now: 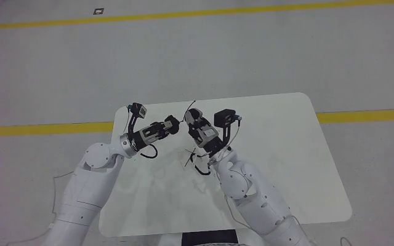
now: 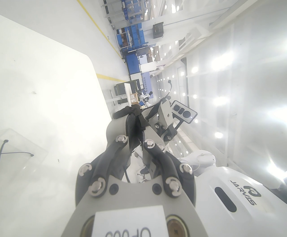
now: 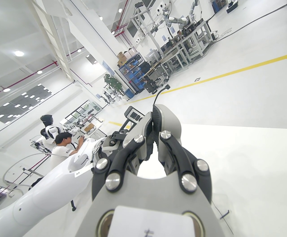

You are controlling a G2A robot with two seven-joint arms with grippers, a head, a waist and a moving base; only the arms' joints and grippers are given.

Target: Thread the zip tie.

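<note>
Right gripper (image 3: pixel 153 117) pinches the zip tie (image 3: pixel 157 94); left gripper (image 1: pixel 174 123) alongside.

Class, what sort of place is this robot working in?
Probably a robotics lab or factory hall: a painted yellow floor line, stacked blue plastic storage bins, and metal workbenches carrying a grey robot arm.

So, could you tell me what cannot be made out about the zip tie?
Left wrist view: whether the left end effector grips anything; its shut fingers hide the gap.
Right wrist view: the lower part of the zip tie, hidden between the pads of the right end effector.
Top view: whether it is threaded; too thin.
</note>
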